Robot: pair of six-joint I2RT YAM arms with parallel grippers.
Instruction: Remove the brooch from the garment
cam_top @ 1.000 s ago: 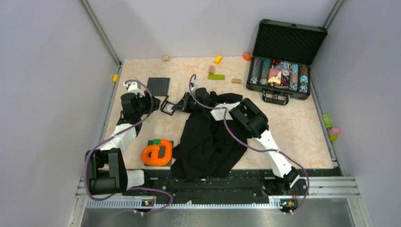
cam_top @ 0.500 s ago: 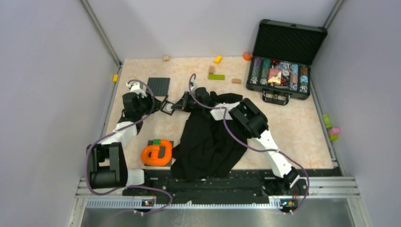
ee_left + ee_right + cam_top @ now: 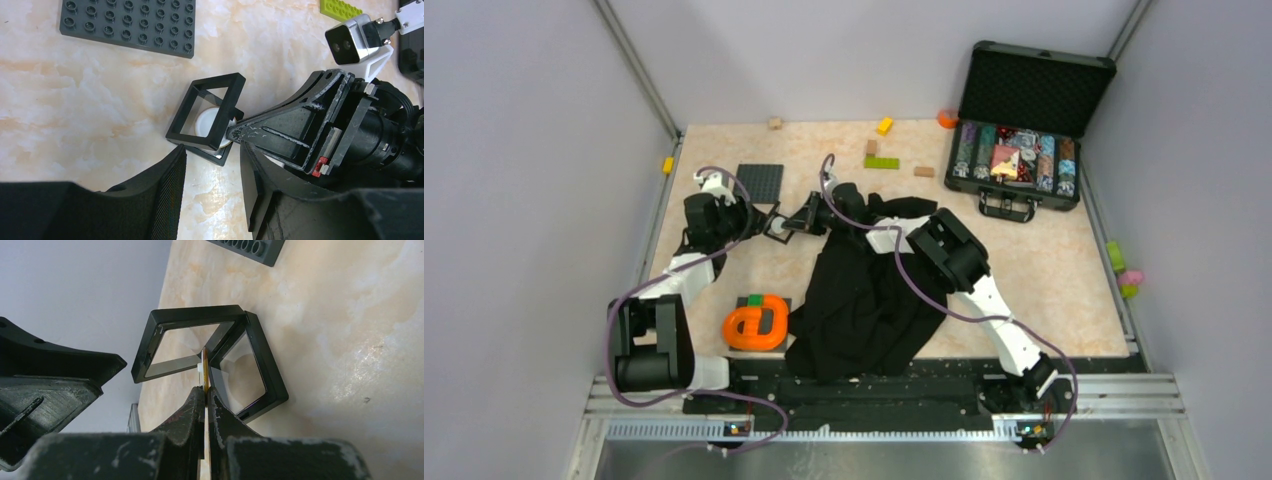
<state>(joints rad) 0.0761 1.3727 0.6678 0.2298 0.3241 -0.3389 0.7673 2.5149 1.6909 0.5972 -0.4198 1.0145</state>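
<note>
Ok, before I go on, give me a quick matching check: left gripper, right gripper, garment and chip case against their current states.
Things:
1 left gripper
2 right gripper
3 garment
4 chip case

States:
A lid up
B pinched on the brooch
C jaws apart, nothing between them
D crumpled on the table

Pairs: 1-C; 2-B; 3-D; 4-A

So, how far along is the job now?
Done: the brooch sits clear of the garment, in an open black frame. In hand: the right gripper is shut on its edge, the left gripper open nearby. Left: probably just letting go and pulling back.
</note>
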